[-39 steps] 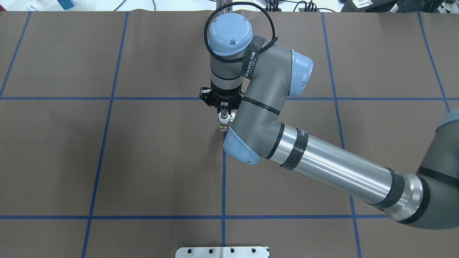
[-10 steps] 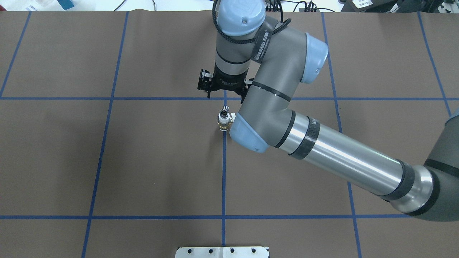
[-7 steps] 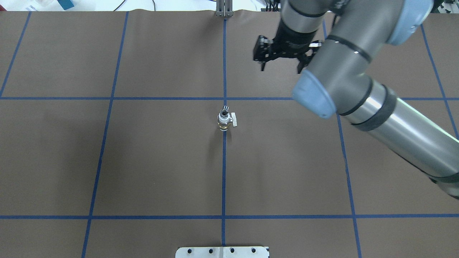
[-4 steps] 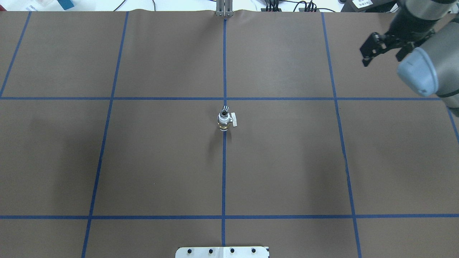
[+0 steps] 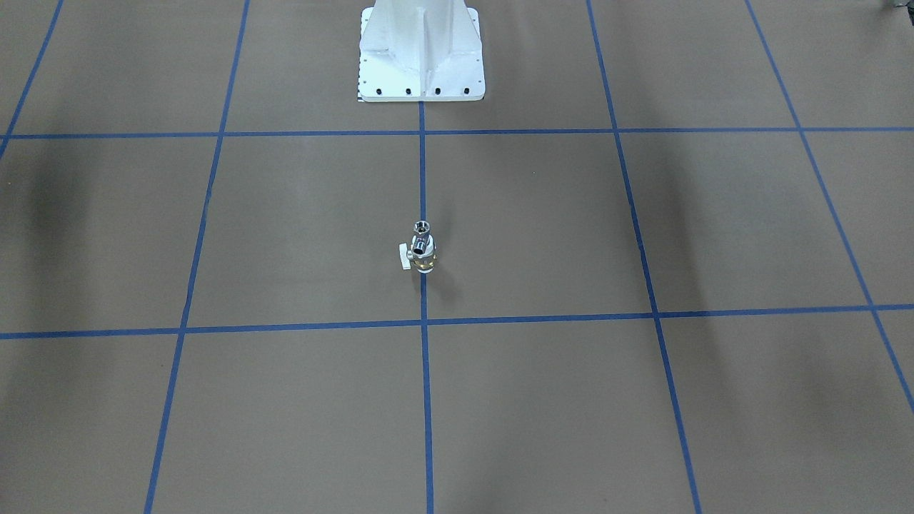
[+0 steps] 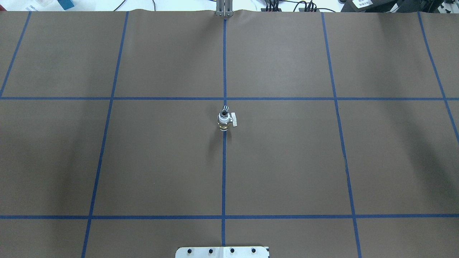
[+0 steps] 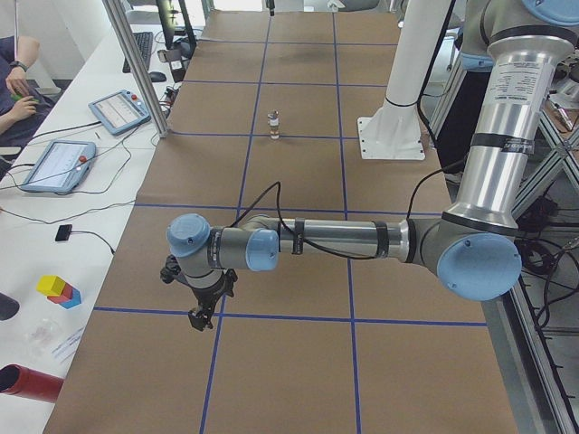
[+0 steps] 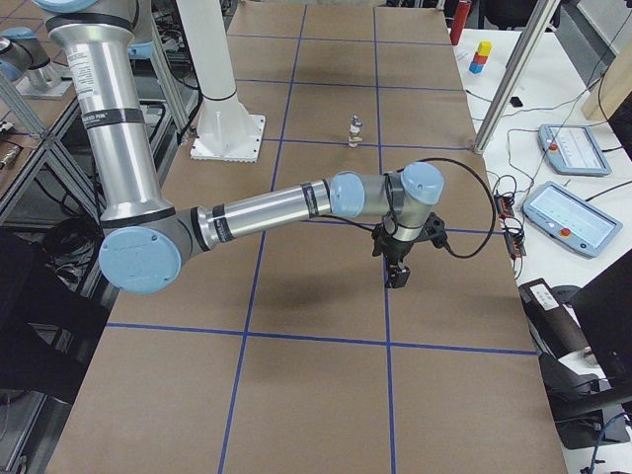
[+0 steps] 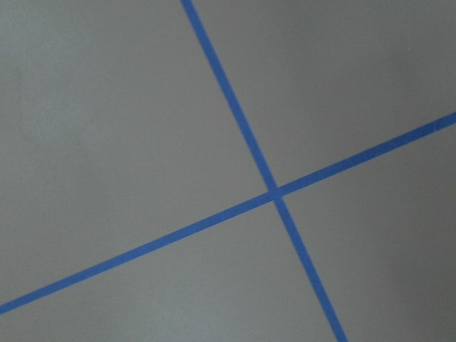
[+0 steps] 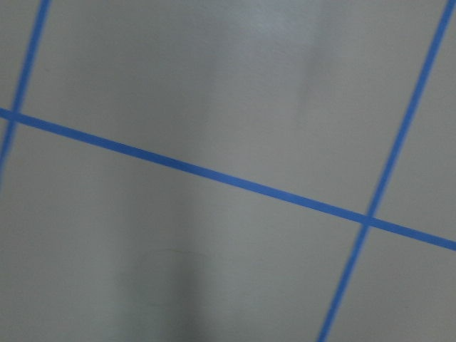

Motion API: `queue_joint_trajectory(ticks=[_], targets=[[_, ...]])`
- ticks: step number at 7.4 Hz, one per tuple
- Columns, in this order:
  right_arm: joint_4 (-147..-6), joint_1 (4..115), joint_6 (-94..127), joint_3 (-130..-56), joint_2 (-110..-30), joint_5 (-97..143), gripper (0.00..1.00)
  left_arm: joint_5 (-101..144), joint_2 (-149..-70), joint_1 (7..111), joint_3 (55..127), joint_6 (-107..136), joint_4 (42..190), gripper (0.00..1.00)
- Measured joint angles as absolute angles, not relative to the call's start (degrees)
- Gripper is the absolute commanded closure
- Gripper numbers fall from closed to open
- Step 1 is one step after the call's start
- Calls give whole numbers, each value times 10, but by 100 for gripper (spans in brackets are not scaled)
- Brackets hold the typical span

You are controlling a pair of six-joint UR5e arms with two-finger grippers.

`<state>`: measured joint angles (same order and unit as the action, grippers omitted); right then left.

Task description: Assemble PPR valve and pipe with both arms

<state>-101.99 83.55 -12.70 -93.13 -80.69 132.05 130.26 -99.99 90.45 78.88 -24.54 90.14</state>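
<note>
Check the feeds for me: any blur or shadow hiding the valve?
Overhead exterior: sharp, PPR valve clear, soft shadows on the brown paper either side. Exterior front-facing: sharp, faint shadow bands, none hiding the valve. Right wrist-mounted: blurred, only blue tape lines. Left wrist-mounted: slightly soft, tape lines only.

- Wide bench under a brown paper cover, ruled into large squares by blue tape lines.
- Soft, even light, with faint grey shadows lying across the cover.
- White side desk along one long edge of the bench.
- Two blue-rimmed tablets on that desk, close to a slanted metal post; a dark keyboard farther along.
- Yellow, red and blue blocks and a red cylinder at the desk's near end.
- Black cables and plugs on a white surface past the bench's far edge.
- Bare metal frame rails on the opposite side.
</note>
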Motion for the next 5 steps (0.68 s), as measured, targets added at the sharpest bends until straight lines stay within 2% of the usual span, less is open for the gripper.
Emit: queue_joint_trajectory(ticks=[3,5], targets=[[-992,859,-148,-893,-841,1319,1,1307,-1000,930,790,-253,898,0],[-991,877,-141,-884,-847,1317,1,1307,-990,932,817,-249,894,0]])
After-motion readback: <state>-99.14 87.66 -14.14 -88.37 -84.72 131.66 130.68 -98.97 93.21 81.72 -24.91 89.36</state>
